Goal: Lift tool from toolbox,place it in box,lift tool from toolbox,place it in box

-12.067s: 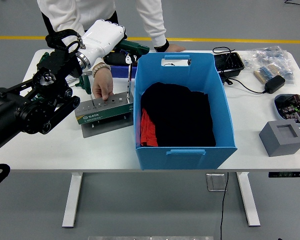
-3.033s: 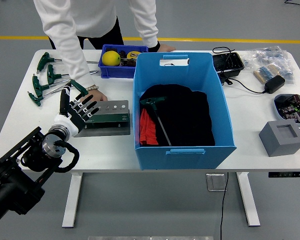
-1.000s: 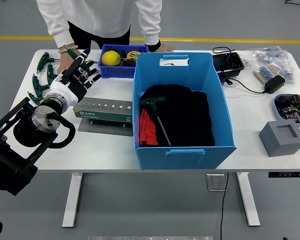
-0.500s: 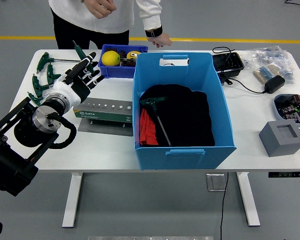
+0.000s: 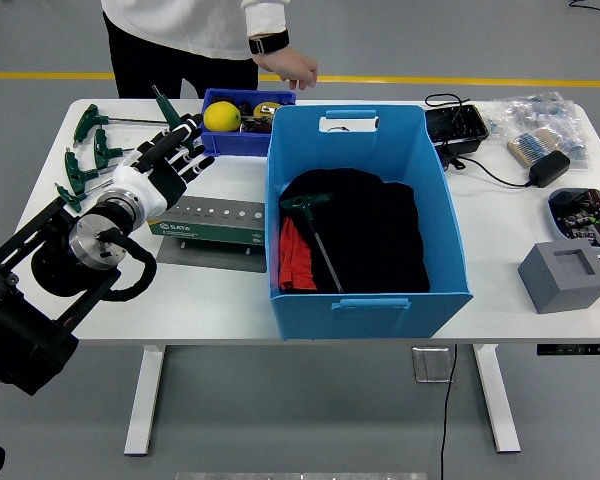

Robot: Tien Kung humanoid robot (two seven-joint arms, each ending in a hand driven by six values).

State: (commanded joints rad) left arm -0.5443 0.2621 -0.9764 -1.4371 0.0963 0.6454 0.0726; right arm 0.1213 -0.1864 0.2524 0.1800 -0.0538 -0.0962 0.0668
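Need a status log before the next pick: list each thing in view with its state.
left hand: holding a green T-handle tool, over the table
tool holder: slots empty
blue box: open, holds one T-handle wrench
small blue bin: holds a lemon

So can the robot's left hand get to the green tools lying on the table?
Probably yes. The left hand holds a green T-handle tool over the table's left part, and the other green T-handle tools lie just to its left with nothing between them.
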